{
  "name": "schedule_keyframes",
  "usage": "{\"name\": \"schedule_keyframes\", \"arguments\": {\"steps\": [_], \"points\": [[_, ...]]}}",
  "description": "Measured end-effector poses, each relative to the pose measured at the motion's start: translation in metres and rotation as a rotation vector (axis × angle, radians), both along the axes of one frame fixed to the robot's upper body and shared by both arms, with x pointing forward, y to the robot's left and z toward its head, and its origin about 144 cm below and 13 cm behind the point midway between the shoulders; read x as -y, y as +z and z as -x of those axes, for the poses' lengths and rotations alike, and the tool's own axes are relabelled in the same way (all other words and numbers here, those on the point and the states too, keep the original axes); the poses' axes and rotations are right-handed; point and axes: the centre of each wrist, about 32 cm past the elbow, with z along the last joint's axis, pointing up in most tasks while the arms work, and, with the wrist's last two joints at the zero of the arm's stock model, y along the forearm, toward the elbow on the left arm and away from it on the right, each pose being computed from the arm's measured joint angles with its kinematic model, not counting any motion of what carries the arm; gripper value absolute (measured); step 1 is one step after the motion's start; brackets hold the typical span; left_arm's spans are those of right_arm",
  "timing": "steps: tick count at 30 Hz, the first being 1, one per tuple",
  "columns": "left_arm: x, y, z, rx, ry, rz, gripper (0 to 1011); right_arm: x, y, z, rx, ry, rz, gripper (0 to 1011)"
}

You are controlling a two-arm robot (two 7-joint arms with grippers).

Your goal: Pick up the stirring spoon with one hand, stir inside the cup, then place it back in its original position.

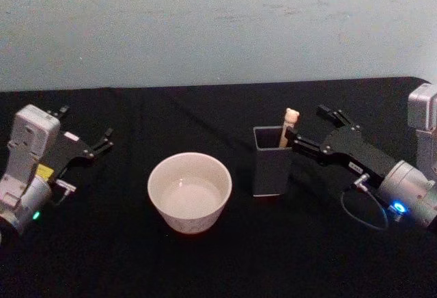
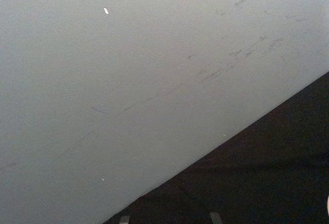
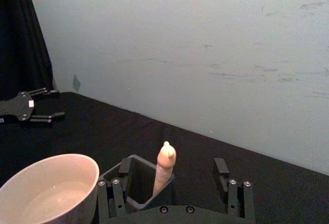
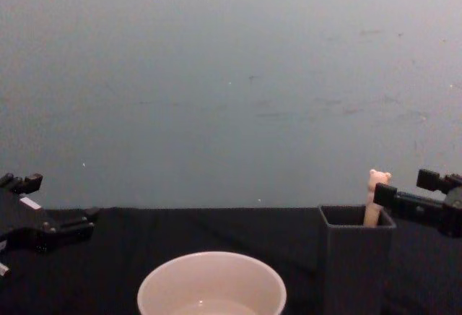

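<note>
The right gripper [image 1: 308, 128] reaches in from the robot's right with its two black fingers [image 3: 221, 168] spread apart and nothing held between them. Its fingertips are level with the top of the small stirring spoon with a peach-beige handle and a tiny bear head [image 1: 289, 124]. In the right wrist view the handle [image 3: 165, 163] stands in the gap between the fingers, touching neither. In the chest view the nearer fingertip is just beside the bear head [image 4: 378, 178]. The spoon stands almost upright, leaning slightly, in the dark grey square holder [image 1: 273, 171], with only the upper handle above the rim; its bowl is hidden inside. Near the holder, on the robot's left of it, sits the wide round cream-pink cup [image 1: 188, 223], upright and apart from the holder, with a thin rim and a pale, glossy bottom. Both stand on a black cloth-covered table [image 1: 102, 250] that runs back to a scuffed pale grey-blue wall [image 1: 218, 24]. Well apart on the robot's left, the left gripper [image 1: 85, 128] is held level well above the cloth, its black fingers also spread and holding nothing, pointing toward the wall, away from the cup and holder.
</note>
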Motion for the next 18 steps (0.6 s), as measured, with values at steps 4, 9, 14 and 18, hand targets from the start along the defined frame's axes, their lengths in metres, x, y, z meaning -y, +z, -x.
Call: {"name": "schedule_keyframes", "arguments": {"steps": [4,9,14,18], "points": [[0.000,0.000,0.000,0.000,0.000,0.000,1001,-0.001,0.000,-0.006,-0.007,0.004,-0.010,1002],[0.000,0.000,0.000,0.000,0.000,0.000,1001,-0.003,0.000,-0.013,-0.011,0.009,-0.013,1002],[0.000,0.000,0.000,0.000,0.000,0.000,1001,-0.005,-0.001,-0.020,-0.020,0.014,-0.015,1002],[0.000,0.000,0.000,0.000,0.000,0.000,1001,-0.007,-0.002,-0.024,-0.029,0.018,-0.015,1000]]}}
